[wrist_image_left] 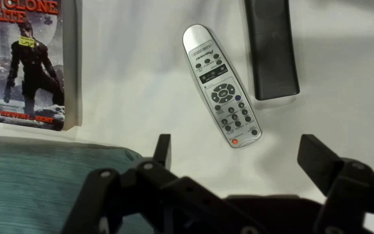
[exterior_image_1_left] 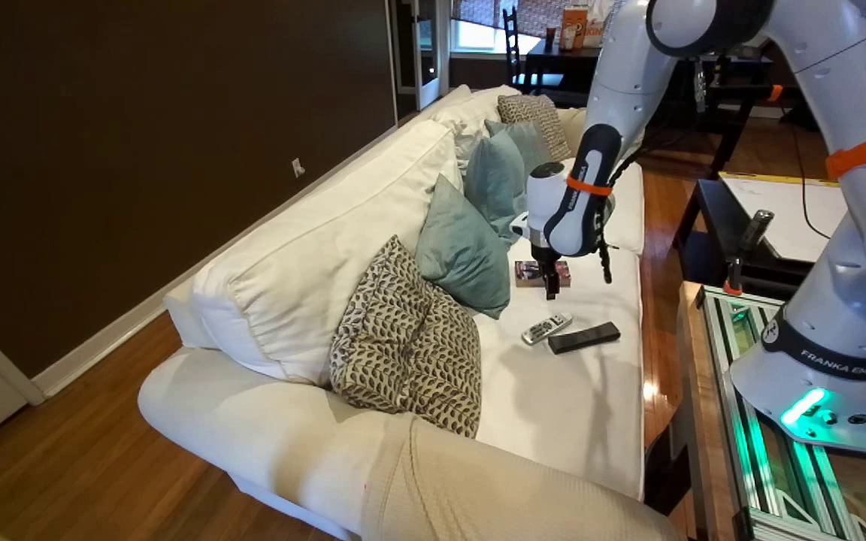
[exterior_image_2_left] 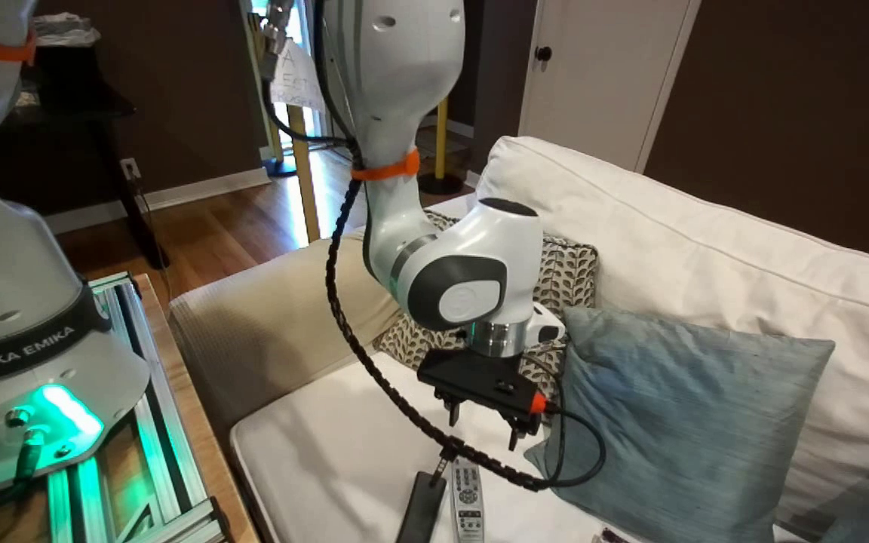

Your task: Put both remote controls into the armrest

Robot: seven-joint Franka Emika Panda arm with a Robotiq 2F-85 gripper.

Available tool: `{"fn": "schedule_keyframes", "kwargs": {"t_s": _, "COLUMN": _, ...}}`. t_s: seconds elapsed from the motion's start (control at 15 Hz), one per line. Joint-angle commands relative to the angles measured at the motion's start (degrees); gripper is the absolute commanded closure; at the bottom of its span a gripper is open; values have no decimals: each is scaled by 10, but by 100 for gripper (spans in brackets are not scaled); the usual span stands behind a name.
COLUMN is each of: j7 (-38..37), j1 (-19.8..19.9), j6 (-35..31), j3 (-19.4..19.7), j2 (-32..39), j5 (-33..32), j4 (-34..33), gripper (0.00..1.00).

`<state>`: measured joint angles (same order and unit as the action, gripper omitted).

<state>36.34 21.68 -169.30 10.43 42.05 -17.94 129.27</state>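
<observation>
Silver remote point(exterior_image_1_left: 546, 328), black remote point(exterior_image_1_left: 584, 338) side by side on sofa seat point(exterior_image_1_left: 538, 394); tool point(exterior_image_1_left: 551, 293) above, height unclear.

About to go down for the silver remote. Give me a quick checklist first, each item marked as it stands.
1. Claw open, holding nothing: ok.
2. Silver remote buttons up, apart from the black remote: ok, a gap shows in the wrist view.
3. Claw lined up over the silver remote's middle: not ok, it seems; in the wrist view most of the remote lies ahead of the claw.
4. Claw clear of the teal cushion: cannot tell; the claw overlaps it in the wrist view.
5. Drop spot in the armrest: cannot tell; no opening can be made out.
</observation>
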Motion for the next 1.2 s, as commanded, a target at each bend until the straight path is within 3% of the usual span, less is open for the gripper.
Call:
{"fn": "schedule_keyframes", "kwargs": {"t_s": 0.0, "j7": 8, "j1": 19, "j6": -18, "j3": -9, "j2": 77, "j5": -12, "j4": -53, "gripper": 0}}
{"fn": "schedule_keyframes", "kwargs": {"t_s": 0.6, "j7": -5, "j1": 18, "j6": 9, "j3": -3, "j2": 194, "j5": -8, "j4": -173, "gripper": 0}}
{"fn": "schedule_keyframes", "kwargs": {"t_s": 1.13, "j7": 28, "j1": 24, "j6": 78, "j3": -14, "j2": 242, "j5": -12, "j4": -224, "gripper": 0}}
